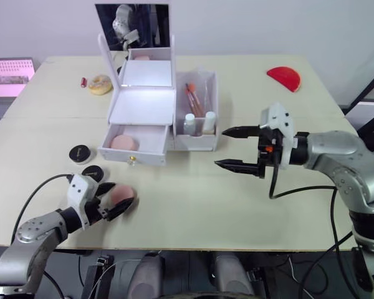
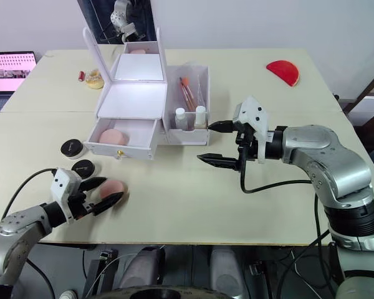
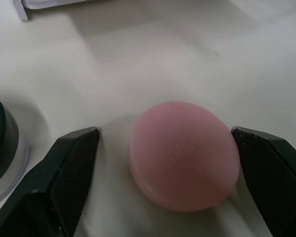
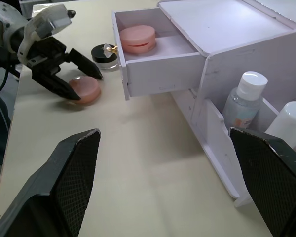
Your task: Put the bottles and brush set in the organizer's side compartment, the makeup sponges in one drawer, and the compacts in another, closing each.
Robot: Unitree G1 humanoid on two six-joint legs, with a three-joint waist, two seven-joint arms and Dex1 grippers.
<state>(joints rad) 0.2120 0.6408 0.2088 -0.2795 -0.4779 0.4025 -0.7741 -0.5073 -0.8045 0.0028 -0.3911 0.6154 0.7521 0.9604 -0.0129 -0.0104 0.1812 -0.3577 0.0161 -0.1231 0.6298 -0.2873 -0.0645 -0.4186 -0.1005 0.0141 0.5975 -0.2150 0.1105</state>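
A pale table (image 1: 193,205) against a white wall carries a white organizer (image 1: 151,115) at upper centre, its drawer (image 1: 136,144) open with a pink sponge inside. At lower left, the left gripper (image 1: 115,199) straddles another pink sponge (image 1: 121,197), fingers spread and not clamped. The right gripper (image 1: 235,148) hovers open and empty at centre right.

Both head views look forward and down over the table (image 1: 249,205) and white organizer (image 1: 151,118). The left wrist view sits close above a pink sponge (image 3: 183,155). The right wrist view faces the organizer's open drawer (image 4: 153,61) and shares that sponge.
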